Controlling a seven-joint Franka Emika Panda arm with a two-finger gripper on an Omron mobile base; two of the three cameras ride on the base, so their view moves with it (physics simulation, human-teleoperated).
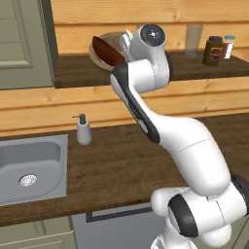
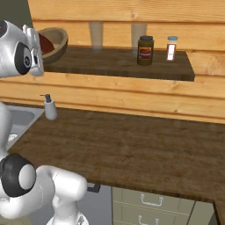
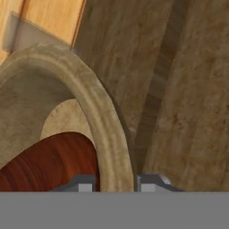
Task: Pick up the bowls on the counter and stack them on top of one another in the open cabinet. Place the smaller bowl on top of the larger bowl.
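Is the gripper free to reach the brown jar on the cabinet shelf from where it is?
No. The gripper still holds the tan bowl, with the red-brown bowl in it. The brown jar stands farther along the same shelf, and the clear glass between them stands back by the wall.

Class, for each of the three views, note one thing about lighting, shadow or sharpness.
Left base view: flat even light, soft shadow behind the soap dispenser. Right base view: cabinet recess dimmer, jar label blurred. Hand view: larger bowl rim close and coarse-textured, smaller bowl glossy.
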